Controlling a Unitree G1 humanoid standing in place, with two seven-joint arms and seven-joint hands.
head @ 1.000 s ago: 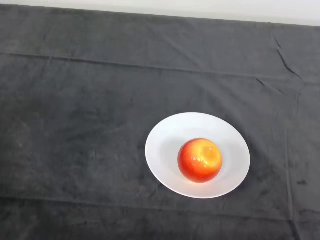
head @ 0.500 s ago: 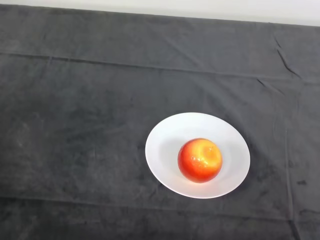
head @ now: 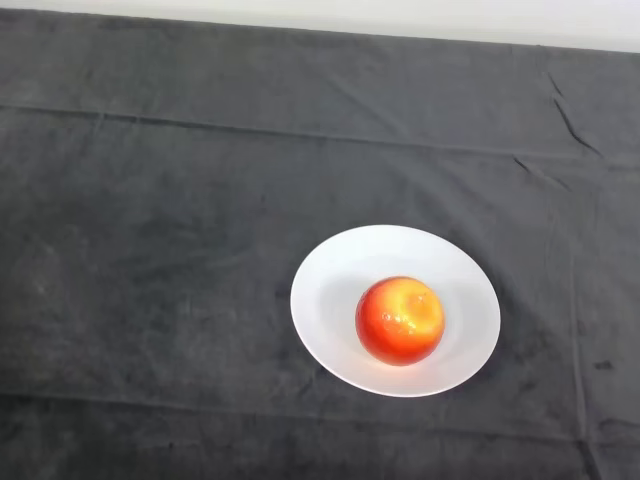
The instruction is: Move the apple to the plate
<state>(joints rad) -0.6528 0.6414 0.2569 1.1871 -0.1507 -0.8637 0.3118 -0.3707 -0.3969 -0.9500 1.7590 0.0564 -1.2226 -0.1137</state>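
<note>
Apple (head: pixel 400 320): a round fruit, red-orange round its sides and paler yellow-orange on top, with small glints of light on its skin; it sits inside the plate, resting on the plate's white surface, a little toward the near side of the middle; it stands alone, with nothing touching it but the plate beneath.
Plate (head: pixel 330 285): white, round and shallow, seen as an oval from above; it lies flat on the cloth, right of the view's centre and in the lower half; its rim shows all the way round, the apple covering only part of its inner surface; a soft shadow falls on the plate's bare white just beside the apple.
Cloth (head: pixel 150 250): dark grey, covering the table from the near edge to the far edge; long creases run across it from side to side, one in the far part and one close to the near edge; shorter wrinkles gather at the far right; a small dark speck lies on the cloth to the right of the plate, apart from it.
Background (head: pixel 400 15): a pale strip runs along the top of the view, beyond the far edge of the cloth.
Hand: no part of the robot appears in the head view, so whether its fingers are apart, together or closed on anything cannot be told.
Task state: the apple lies on the plate.
</note>
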